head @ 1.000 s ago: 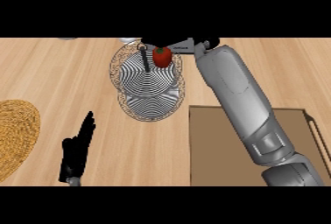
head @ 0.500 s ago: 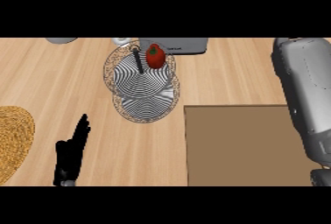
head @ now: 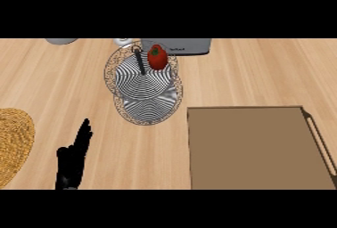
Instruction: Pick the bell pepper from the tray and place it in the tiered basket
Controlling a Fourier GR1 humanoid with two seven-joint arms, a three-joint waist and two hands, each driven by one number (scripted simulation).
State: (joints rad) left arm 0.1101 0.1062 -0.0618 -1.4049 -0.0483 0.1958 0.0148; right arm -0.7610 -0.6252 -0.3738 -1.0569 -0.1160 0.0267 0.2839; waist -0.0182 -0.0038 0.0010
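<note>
Head view: the bell pepper (head: 157,58), red with a green stem end, lies at about 12 o'clock in the picture. It sits in the upper level of the tiered basket (head: 141,85), at that level's 1 o'clock edge, just beside the dark central post (head: 139,63). The basket's two round levels are striped black and white. The lower level (head: 149,112) shows from under the upper one toward 6 o'clock.

The tray (head: 253,149), a flat brown rectangle with a handle (head: 320,138) along its right side, fills the 4 o'clock part of the wooden counter (head: 263,71), well apart from the pepper.

The left hand (head: 71,160) rests at 8 o'clock near the lower edge. Its fingers are straight, held together and pointing up, and they hold nothing. A woven mat (head: 13,142) lies at 9 o'clock, cut off by the left edge. At the top edge, just behind the basket, a grey appliance (head: 178,46) stands at 12 o'clock, and a pale grey object (head: 62,41) lies at 11 o'clock.
</note>
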